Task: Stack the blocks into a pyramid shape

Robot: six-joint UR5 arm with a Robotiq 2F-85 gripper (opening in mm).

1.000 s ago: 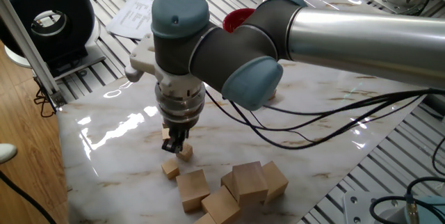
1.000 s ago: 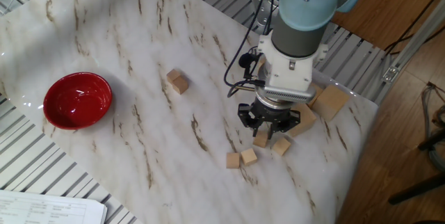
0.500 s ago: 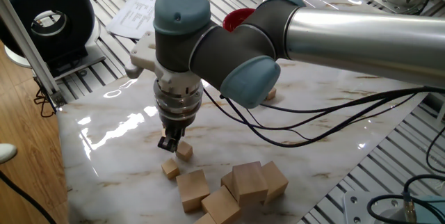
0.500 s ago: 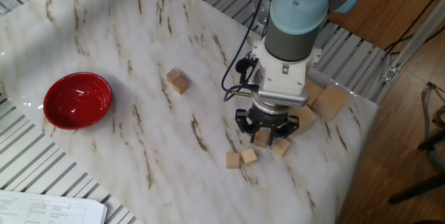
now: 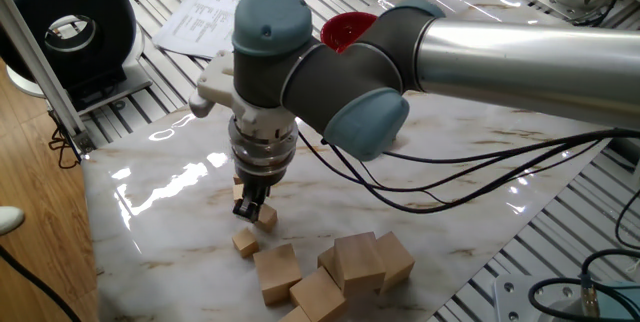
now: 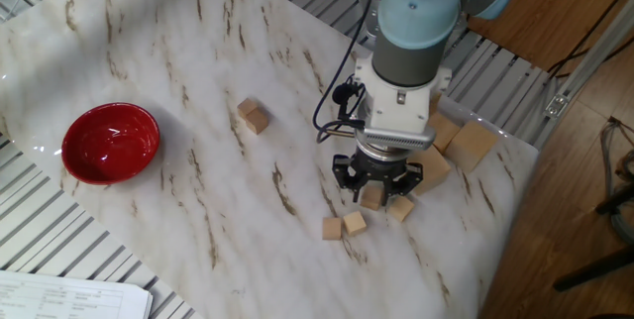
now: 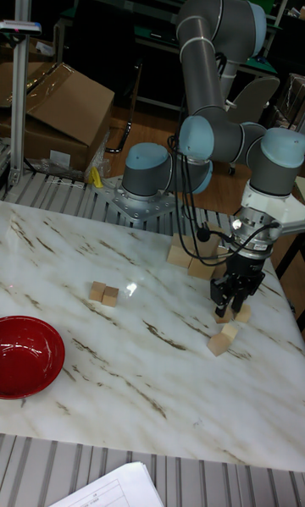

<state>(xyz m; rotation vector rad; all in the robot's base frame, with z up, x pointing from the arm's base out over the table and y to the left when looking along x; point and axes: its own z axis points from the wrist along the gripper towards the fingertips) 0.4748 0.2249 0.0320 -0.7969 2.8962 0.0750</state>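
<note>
Gripper (image 6: 375,192) hangs low over the marble tabletop (image 6: 198,131), its dark fingers open just above one small wooden block (image 6: 371,198); they are not closed on it, and the block (image 7: 225,314) still sits on the surface. Just beside it lies another small block (image 6: 400,208), and a touching pair of small blocks (image 6: 343,225) sits a little further toward the table's near edge. Behind the wrist stand the larger wooden cubes (image 6: 474,145), which are not part of the job. Two more small blocks (image 6: 254,117) rest together well apart, toward the red bowl (image 6: 110,143). To do this step well, I would close the grip square on the block's flat faces, move straight up clear of the neighbours, and set it flush against the pair to make a tight base row.
</note>
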